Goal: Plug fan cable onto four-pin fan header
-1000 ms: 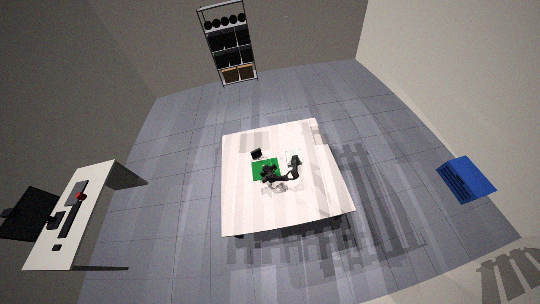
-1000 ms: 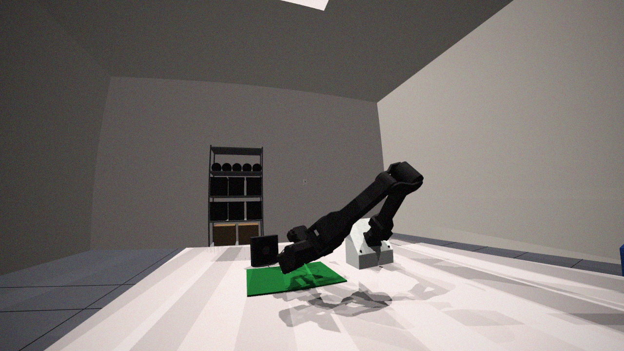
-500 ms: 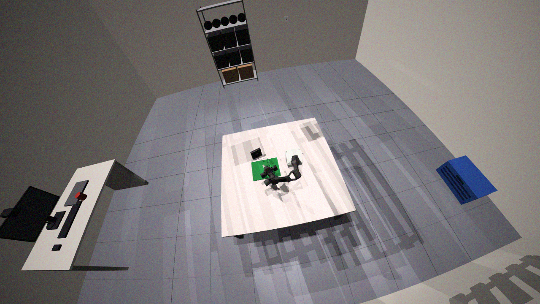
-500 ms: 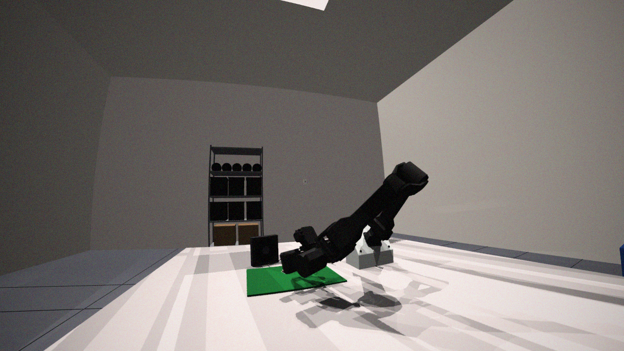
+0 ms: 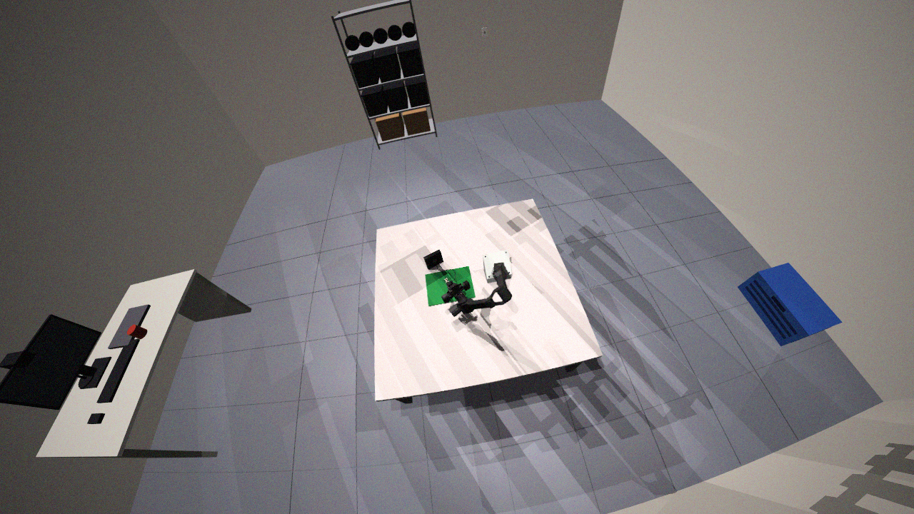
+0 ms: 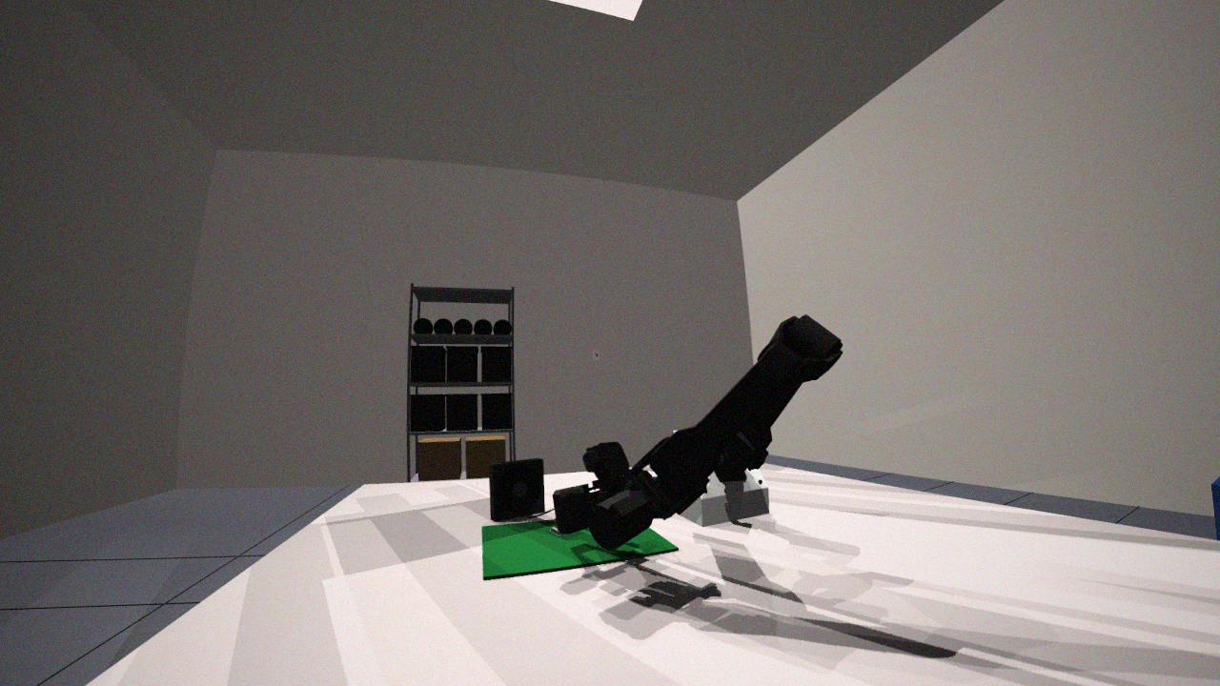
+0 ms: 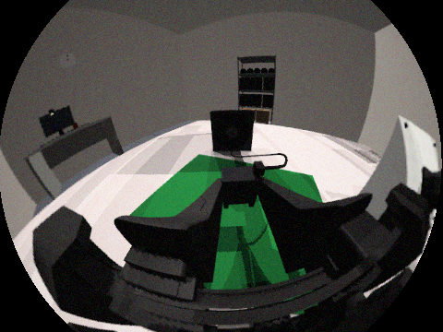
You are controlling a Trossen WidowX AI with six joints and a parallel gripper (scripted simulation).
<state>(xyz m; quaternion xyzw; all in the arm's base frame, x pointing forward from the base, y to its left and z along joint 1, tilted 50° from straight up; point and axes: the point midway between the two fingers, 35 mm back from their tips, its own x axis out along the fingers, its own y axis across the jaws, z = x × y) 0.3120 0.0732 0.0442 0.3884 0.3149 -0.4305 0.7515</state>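
Observation:
My gripper (image 7: 239, 181) is shut on the black fan plug (image 7: 240, 173). It tilts low over the green board (image 5: 438, 298) (image 6: 520, 554) (image 7: 173, 191). The fan cable (image 7: 286, 160) leaves the plug's right end in the wrist view and loops back to the black fan (image 5: 433, 259) (image 6: 516, 490) (image 7: 232, 130), which stands upright behind the board. A small pale spot on the board in the top camera looks like the header (image 5: 446, 280). The header is hidden in the wrist view, so I cannot tell whether the plug touches it.
The arm's white mount (image 5: 489, 258) (image 6: 750, 503) (image 7: 417, 154) stands right of the board. The table (image 5: 415, 358) (image 6: 273, 631) carries the fan, board and mount. A shelf rack (image 5: 399, 83) (image 6: 463, 385) (image 7: 257, 92) stands far behind, and a blue box (image 5: 792, 300) is far right.

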